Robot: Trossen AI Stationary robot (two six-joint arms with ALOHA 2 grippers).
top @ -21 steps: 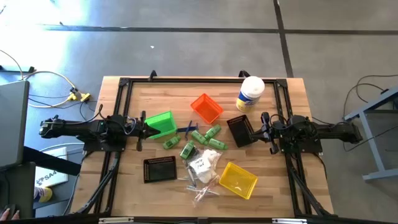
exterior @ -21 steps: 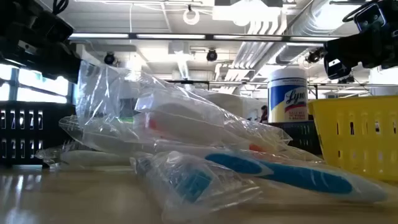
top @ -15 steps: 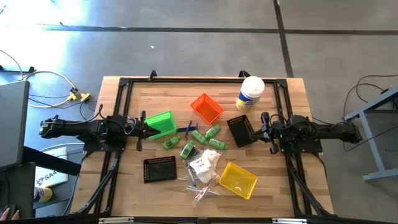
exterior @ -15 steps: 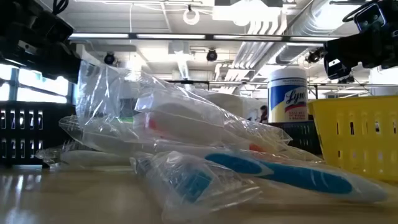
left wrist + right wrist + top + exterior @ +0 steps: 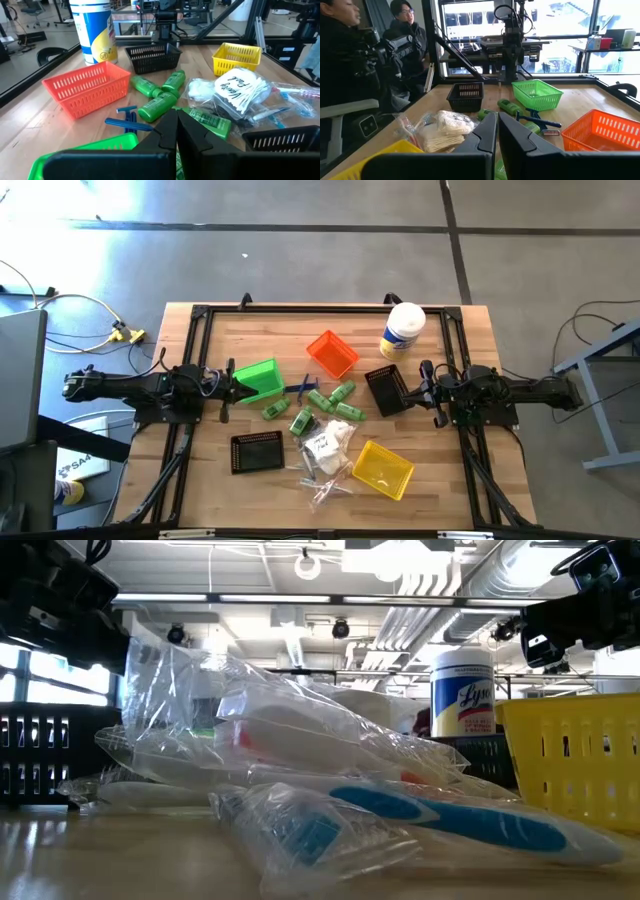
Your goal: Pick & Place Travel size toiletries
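The toiletries lie loose in the middle of the table (image 5: 215, 320), spread out below the orange bin (image 5: 332, 353). Green bottles (image 5: 331, 399) sit just below that bin, with blue razors (image 5: 301, 388) to their left. Farther from the bin lie the white packets (image 5: 328, 444) and the wrapped toothbrushes (image 5: 440, 817), between a black bin (image 5: 257, 451) and the yellow bin (image 5: 383, 469). The canister (image 5: 403, 330) stands right of the orange bin. The left gripper (image 5: 176, 135) hovers by the green bin (image 5: 259, 379), left of the orange bin, fingers pressed together, empty. The right gripper (image 5: 497, 132), likewise closed on nothing, hovers beside the other black bin (image 5: 386, 390).
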